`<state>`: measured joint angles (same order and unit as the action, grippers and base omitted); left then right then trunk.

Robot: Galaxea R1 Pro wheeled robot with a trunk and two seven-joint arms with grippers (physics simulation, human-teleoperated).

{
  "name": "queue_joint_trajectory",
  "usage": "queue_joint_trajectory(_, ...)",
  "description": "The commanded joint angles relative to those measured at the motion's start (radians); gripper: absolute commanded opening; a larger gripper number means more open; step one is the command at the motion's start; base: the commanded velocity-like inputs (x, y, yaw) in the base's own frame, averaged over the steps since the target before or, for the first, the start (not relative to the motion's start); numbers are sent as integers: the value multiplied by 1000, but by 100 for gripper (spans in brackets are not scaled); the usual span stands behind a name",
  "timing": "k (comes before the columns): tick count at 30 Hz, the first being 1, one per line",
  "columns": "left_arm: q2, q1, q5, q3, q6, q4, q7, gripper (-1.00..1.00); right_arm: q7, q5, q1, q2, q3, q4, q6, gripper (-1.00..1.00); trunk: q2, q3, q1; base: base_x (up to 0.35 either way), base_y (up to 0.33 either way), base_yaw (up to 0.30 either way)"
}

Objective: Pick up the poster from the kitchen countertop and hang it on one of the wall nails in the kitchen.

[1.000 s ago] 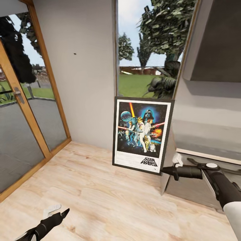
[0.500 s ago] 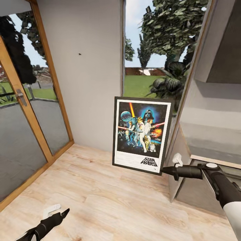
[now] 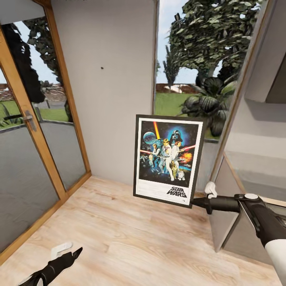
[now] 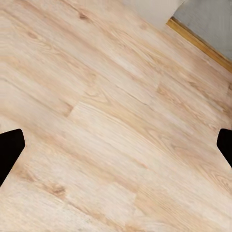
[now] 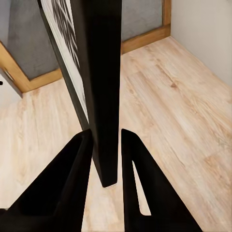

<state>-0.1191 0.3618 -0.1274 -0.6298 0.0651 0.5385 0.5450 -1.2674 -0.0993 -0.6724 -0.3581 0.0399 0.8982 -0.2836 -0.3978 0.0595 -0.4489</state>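
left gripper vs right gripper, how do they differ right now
The right gripper is shut on the poster's lower corner, holding it upright in the air; the left gripper is open and holds nothing. The right is raised ahead of the robot; the left hangs low over the wood floor. Both have black fingers.

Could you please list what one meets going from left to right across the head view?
Left gripper → door handle → wooden door frame → wall nail → poster → right gripper → cabinet.
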Motion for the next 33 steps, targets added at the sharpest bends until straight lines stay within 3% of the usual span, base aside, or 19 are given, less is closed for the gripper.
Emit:
queue_joint_trajectory(1, 1, 2, -9, -8, 6, 1, 9, 100, -7, -5, -1, 1, 3, 1, -12, -100, -2, 1, -1, 200, 268, 0)
queue_joint_trajectory(9, 1, 2, -9, -7, 7, 1, 9, 100, -7, -5, -1, 1, 3, 2, -12, -100, -2, -10, -1, 199, 268, 0)
queue_joint_trajectory(33, 1, 2, -9, -7, 5, -1, 10, 100, -7, -5, -1, 1, 2, 2, -12, -100, -2, -11, -1, 194, 273, 0)
